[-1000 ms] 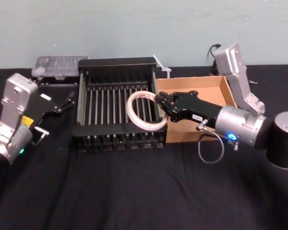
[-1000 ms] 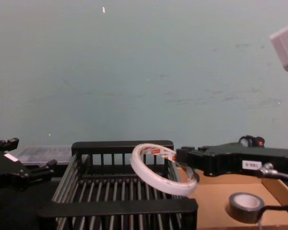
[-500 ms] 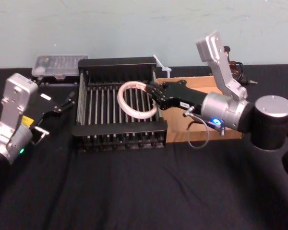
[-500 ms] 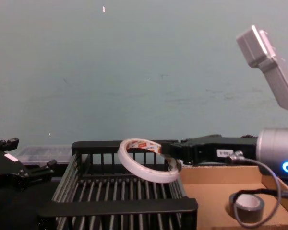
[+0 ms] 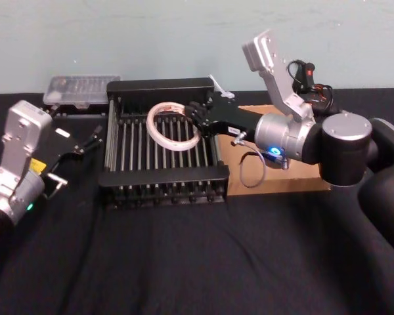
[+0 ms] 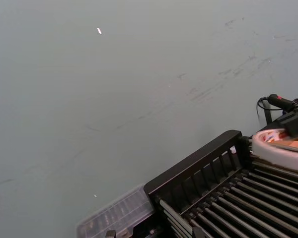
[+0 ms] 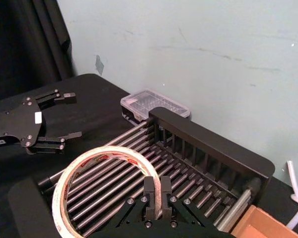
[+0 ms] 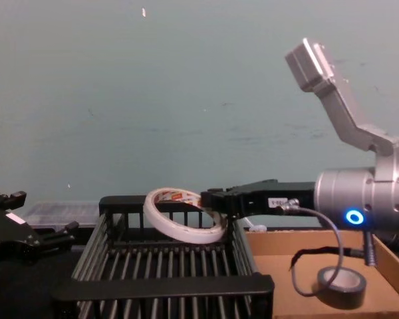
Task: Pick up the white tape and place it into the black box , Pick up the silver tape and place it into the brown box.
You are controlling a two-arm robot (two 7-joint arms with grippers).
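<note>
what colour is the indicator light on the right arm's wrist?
Blue ring light, clearest in the chest view.

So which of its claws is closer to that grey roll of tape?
The right gripper: it holds the white tape over the black box, beside the silver tape. The left gripper waits to the left of the black box.

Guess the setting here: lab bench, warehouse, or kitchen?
Most likely a lab or test bench. A black cloth covers the table in front of a bare pale wall, and staged props sit on it: a black box, a brown box and a clear plastic parts case.
</note>
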